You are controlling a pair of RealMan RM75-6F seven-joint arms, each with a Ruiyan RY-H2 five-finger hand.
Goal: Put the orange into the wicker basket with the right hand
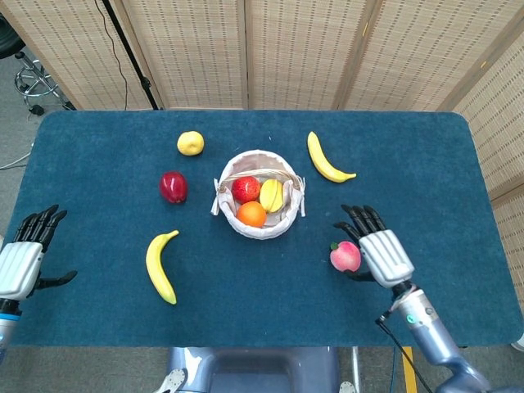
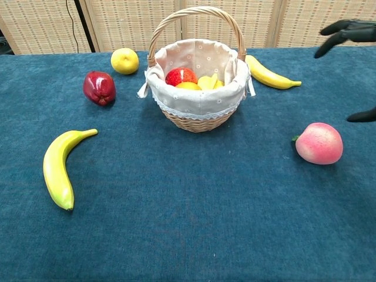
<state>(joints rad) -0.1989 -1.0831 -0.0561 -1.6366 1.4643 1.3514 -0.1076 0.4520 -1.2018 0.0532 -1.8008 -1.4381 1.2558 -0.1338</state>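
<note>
Lying in the basket (image 1: 288,219) beside a red apple (image 1: 246,188), the orange (image 1: 251,214) is free. Right hand (image 1: 382,254) hovers empty, fingers spread, beside a peach (image 1: 345,257). Left hand (image 1: 23,258) is also spread, empty.

Wicker basket (image 2: 197,120) w/ cloth lining
</note>
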